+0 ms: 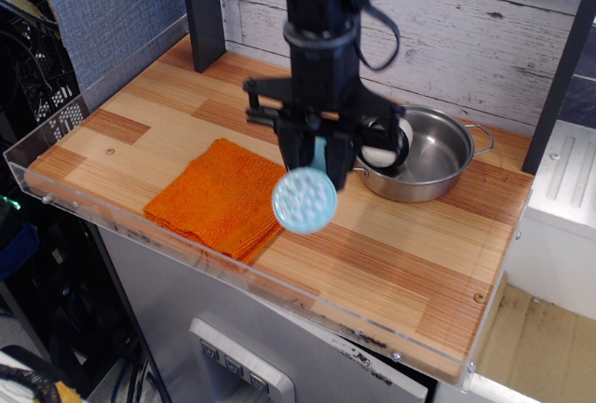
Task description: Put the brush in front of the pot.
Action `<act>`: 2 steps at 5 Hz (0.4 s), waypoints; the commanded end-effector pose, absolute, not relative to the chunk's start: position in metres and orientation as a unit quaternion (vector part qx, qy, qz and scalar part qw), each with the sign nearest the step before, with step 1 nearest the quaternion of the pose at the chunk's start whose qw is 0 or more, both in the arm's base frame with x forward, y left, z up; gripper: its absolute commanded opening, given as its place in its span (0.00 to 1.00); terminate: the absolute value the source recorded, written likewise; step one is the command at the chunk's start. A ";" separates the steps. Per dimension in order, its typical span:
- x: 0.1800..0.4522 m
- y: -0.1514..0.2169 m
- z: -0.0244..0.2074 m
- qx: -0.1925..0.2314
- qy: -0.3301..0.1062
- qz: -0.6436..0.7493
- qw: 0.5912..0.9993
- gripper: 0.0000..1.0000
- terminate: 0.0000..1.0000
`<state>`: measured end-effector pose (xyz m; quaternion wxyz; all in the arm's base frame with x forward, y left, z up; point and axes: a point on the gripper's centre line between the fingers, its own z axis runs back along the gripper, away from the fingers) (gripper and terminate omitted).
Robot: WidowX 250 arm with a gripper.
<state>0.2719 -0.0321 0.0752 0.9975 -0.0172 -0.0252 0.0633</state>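
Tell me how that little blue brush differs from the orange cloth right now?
The brush hangs in the air, pinched by the gripper; the orange cloth lies flat on the wooden table. The brush is pale blue with a round, nubbed head; the cloth is bright orange, square and folded. The brush looks like hard plastic and is smaller; the cloth looks soft and is larger. Both are left of the pot.

light-blue brush (304, 200) hangs head-down near steel pot (430, 154).
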 end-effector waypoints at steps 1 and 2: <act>0.265 -0.066 0.044 -0.014 -0.017 0.051 0.998 0.00 0.00; 0.263 -0.091 0.032 -0.012 -0.015 0.027 0.999 0.00 0.00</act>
